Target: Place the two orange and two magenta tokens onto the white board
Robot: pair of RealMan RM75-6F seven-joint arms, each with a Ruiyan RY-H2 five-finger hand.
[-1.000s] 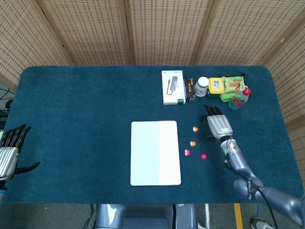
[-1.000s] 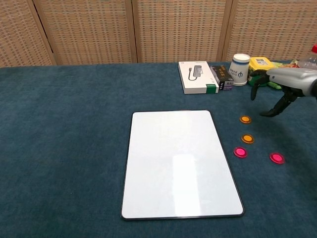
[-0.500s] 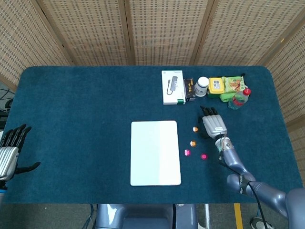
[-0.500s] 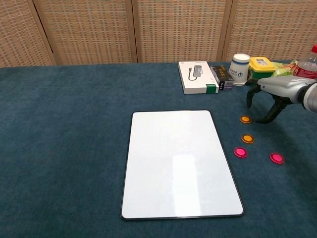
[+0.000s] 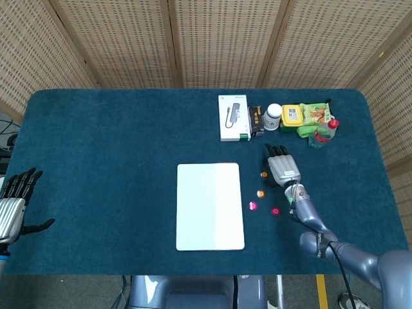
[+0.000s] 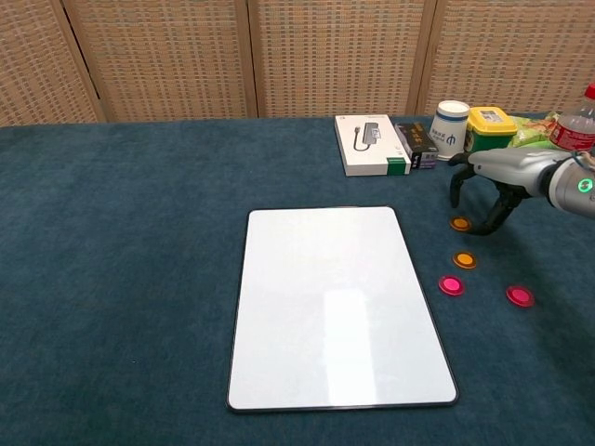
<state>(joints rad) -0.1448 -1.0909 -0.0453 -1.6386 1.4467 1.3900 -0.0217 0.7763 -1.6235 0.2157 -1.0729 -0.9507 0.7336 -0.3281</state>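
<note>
A flat white rectangular board [image 6: 339, 307] with a thin dark rim lies on the dark teal cloth table [image 6: 121, 242], and every place below is given from it. Just off its right edge, near the far corner, sits a small round orange token [image 6: 459, 223], with a second round orange token [image 6: 464, 260] a little nearer the camera. Beside that one, closer still, lies a round magenta token [image 6: 451, 285], and a second round magenta token [image 6: 520, 296] rests further right. None of the four touches the board.

The right hand [image 6: 485, 186] hangs over the farther orange token with its dark fingers [image 6: 456, 190] arched downward and spread, holding nothing; whether the fingertips touch the token cannot be told. The left hand [image 5: 13, 203] hangs far to the left of the board at the table's edge, fingers apart and empty.

Beyond the board's far right corner stand a white product box [image 6: 369, 144], a white paper cup [image 6: 450, 129] and a yellow-lidded container [image 6: 491, 124].
</note>
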